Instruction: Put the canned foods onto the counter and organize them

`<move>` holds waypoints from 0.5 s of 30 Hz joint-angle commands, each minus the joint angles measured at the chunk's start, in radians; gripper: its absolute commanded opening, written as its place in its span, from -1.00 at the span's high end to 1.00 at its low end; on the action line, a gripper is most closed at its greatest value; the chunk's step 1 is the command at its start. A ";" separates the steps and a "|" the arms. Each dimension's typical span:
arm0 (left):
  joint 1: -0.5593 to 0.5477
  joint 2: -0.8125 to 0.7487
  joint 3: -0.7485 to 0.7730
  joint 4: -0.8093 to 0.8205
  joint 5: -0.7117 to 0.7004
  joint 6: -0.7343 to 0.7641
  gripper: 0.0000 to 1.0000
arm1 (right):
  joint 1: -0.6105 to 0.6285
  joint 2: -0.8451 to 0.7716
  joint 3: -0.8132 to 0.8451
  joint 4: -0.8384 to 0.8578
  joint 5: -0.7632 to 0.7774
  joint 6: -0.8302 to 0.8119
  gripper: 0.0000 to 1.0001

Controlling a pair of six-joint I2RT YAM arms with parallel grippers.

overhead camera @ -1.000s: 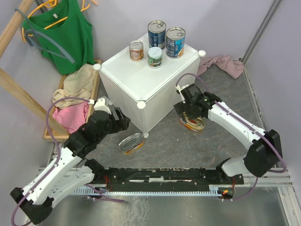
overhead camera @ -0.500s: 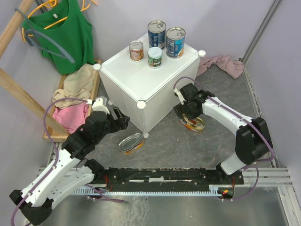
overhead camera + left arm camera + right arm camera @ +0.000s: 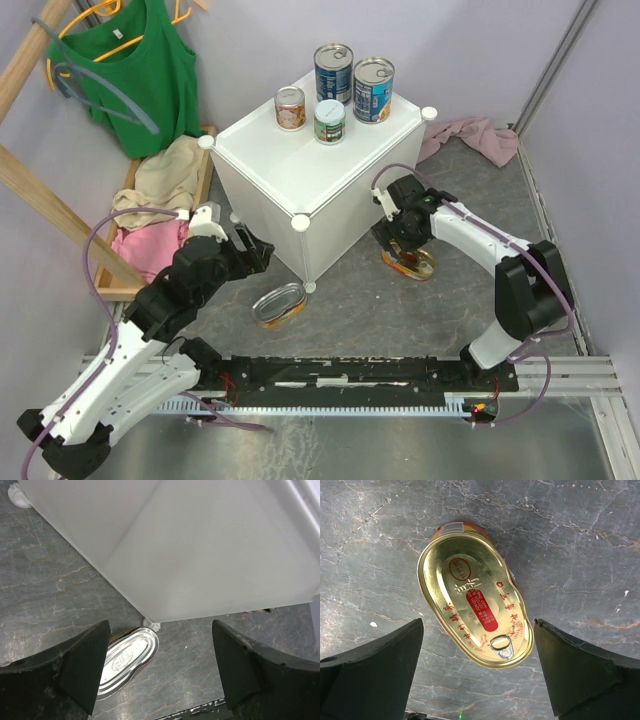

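Observation:
Two tall blue cans, a small orange-red can and a small green-white can stand at the back of the white counter. One oval tin lies lid-up on the floor by the counter's front corner foot; the left wrist view shows that tin beside the counter's wall. My left gripper hangs open above and left of it. The other oval tin, gold lid up, lies right of the counter. My right gripper is open straight above it, a finger on each side.
A wooden rack with a green top on a hanger stands at the left. Below it a wooden tray holds clothes. A pink cloth lies at the back right. The arms' black rail runs along the front.
My right arm's elbow has swung in toward the counter while its gripper stays over the gold tin. My left gripper has risen slightly. No can has moved.

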 commanded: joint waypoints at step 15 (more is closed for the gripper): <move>-0.004 0.004 0.081 0.042 -0.017 -0.014 -0.79 | -0.037 0.076 -0.007 0.035 -0.063 -0.031 -1.00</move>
